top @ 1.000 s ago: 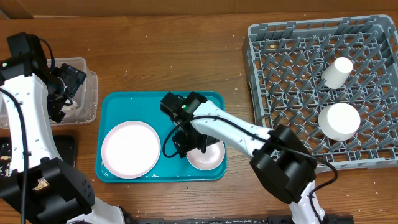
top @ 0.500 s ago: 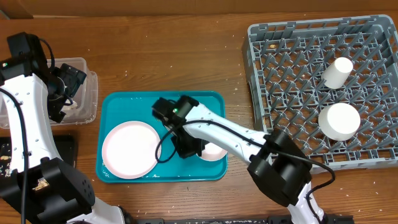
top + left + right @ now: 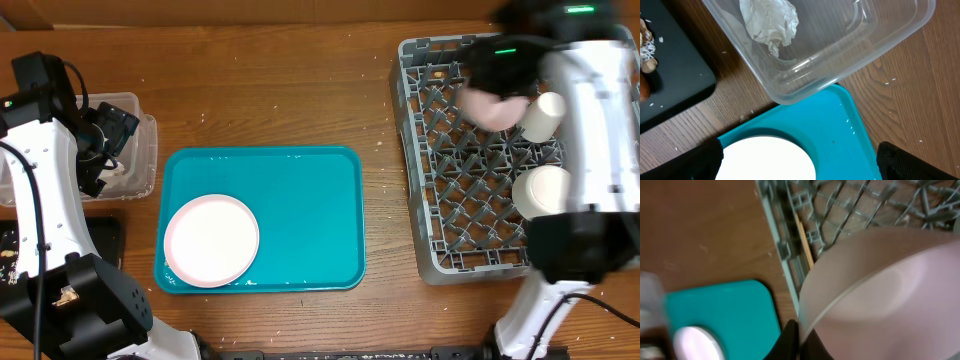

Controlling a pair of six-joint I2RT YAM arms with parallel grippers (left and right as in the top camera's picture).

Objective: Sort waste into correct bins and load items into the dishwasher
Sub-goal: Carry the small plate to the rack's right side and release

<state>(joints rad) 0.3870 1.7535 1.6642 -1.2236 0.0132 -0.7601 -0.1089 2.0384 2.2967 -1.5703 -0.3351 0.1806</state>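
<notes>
Gripping the small pale pink dish point(image 3: 489, 106) by its rim, the right fingers point(image 3: 790, 341) are closed on it and hold it in the air over the rear left part of the grey dish rack point(image 3: 455, 220). The overhead view is smeared here, so I cannot tell whether the dish touches the pegs. The rack stands at the right edge of the worktop point(image 3: 290, 90). In it, toward its right side, the small white cup point(image 3: 543, 117) lies tilted. The white bowl point(image 3: 540, 190) sits just in front of it, mouth down.

The teal tray point(image 3: 300, 215) lies at the middle of the worktop, close to the front edge. The large pale pink plate point(image 3: 211, 240) rests flat in the tray's front left corner.

The left fingers point(image 3: 687, 162) stand wide apart with nothing between them, hanging over the gap between tub and teal tray. The clear plastic tub point(image 3: 850, 47) sits at the left edge of the worktop and holds the crumpled wrapper point(image 3: 770, 22). The black tray point(image 3: 680, 75) lies toward the front left corner, just beside the tub. On it are pale crumbs point(image 3: 647, 49) and the carrot point(image 3: 642, 89), only its end showing.
</notes>
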